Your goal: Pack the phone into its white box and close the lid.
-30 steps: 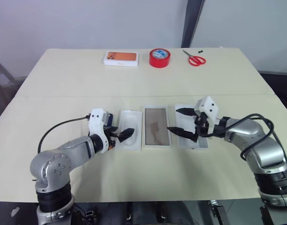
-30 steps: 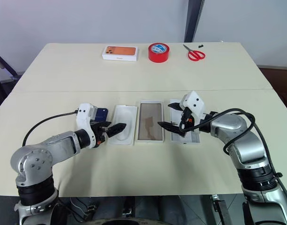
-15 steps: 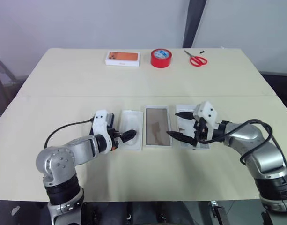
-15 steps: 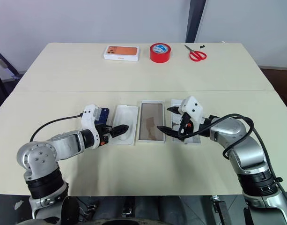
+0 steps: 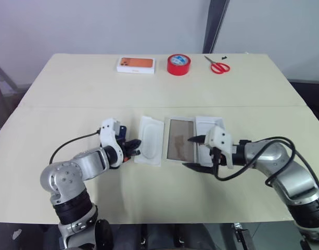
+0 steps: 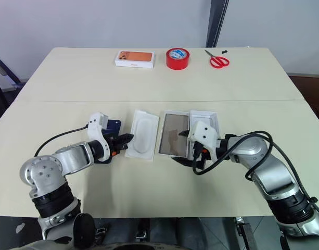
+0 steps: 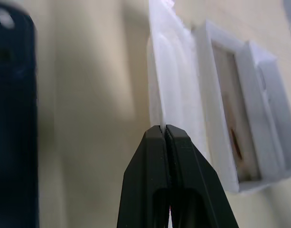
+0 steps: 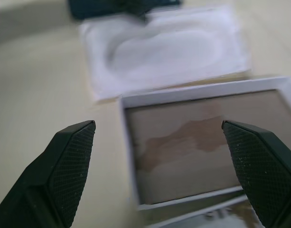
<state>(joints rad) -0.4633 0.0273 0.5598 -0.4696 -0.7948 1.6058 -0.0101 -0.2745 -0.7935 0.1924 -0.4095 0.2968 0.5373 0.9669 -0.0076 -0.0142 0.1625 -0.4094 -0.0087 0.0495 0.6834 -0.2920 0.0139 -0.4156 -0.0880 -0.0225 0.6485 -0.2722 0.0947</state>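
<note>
On the cream table, the left gripper has its jaws pressed fully together, their tips at the near-left edge of a white moulded insert tray. In the left wrist view the closed fingers meet right at that tray's thin rim; whether a sliver of rim is pinched between them cannot be told. Just behind those jaws, beside the left wrist, lies the phone, a dark navy slab flat on the table, partly hidden by the gripper's white housing.

Past the tips of the left jaws, on the far side of the insert tray, sits the white box, a shallow tray with a thin raised rim and a brownish reflective sheet inside it. It lies slightly askew, touching or nearly touching the insert tray.

The right gripper hangs over the box's near end with its jaws spread wide and nothing between them; in the right wrist view the two textured fingers stand apart to either side of the box. Behind the right jaws, a second white tray lies against the box's other long side.

Far across the table from both grippers stand a white box printed with an orange phone picture, a red tape roll and red-handled scissors.
</note>
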